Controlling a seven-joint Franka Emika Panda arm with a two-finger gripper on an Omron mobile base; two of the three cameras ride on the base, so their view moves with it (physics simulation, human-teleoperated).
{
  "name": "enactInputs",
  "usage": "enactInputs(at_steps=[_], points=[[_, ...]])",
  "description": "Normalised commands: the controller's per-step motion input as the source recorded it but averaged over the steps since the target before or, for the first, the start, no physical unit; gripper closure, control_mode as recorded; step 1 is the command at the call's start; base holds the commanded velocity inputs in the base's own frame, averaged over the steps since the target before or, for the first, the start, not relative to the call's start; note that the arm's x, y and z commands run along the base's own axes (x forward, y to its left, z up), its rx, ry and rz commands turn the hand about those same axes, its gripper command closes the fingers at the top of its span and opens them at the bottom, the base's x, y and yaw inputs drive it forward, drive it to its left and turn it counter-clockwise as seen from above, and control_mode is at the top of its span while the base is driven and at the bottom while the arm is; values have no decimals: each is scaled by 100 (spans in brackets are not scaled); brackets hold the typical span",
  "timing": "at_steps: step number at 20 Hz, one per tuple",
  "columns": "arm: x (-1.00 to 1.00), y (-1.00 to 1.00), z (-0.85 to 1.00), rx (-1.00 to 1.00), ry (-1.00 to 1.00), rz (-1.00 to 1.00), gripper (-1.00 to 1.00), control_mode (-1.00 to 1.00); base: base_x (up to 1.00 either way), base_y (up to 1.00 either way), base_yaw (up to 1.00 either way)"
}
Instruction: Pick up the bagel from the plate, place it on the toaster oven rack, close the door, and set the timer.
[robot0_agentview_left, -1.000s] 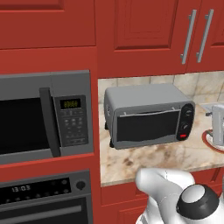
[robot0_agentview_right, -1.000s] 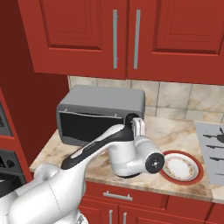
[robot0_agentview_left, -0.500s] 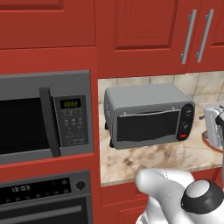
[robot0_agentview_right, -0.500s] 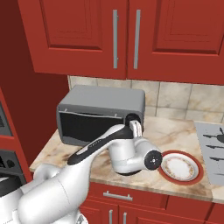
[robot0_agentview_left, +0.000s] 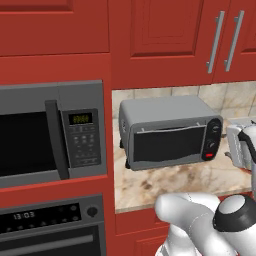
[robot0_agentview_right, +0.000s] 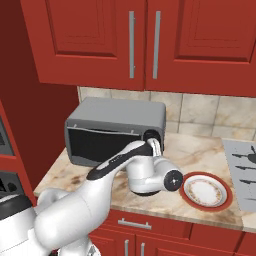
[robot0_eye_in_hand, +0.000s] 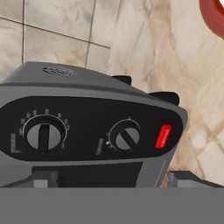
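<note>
Hand has dropped a touch at the oven's right end vs the earlier left base pics; oven & plate haven't budged.

Timer step, by my read. Two knobs sit on the toaster oven's (robot0_agentview_left: 165, 132) black side panel: the left knob (robot0_eye_in_hand: 43, 135) & right knob (robot0_eye_in_hand: 126, 138) as the hand view shows them, w/ the red button (robot0_eye_in_hand: 163, 136) just beside the right one. Can't tell which is the timer, markings too small. Hand cam is rolled: in the left base view the same controls stack top to bottom, button lowest.

Key relation: panel lies straight ahead of the gripper (robot0_eye_in_hand: 114, 179), not touching. Right knob sits nearly on the centreline between the fingertips (robot0_eye_in_hand: 41, 178); left knob is off toward one finger. Right knob's grip bar runs diagonal, left knob's runs up-down in that view, while the fingers span side to side. So the wrist prob needs some roll before pinching the right one.

Gripper spread wide, holding nothing.

Door (robot0_agentview_left: 167, 144) looks shut, handle bar along its top edge. Plate (robot0_agentview_right: 206, 208) lies on the counter right of the oven, nothing on it. Bagel I judge to be inside, but the dark glass hides that.
</note>
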Motion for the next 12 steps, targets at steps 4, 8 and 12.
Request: enactInputs(at_steps=[4, 8, 12], points=[[0, 2, -1, 0, 0, 5, -100, -100, 0, 0, 0], [1, 0, 0, 0, 0, 10, -100, -100, 0, 0, 0], [9, 0, 0, 0, 0, 10, -100, -100, 0, 0, 0]])
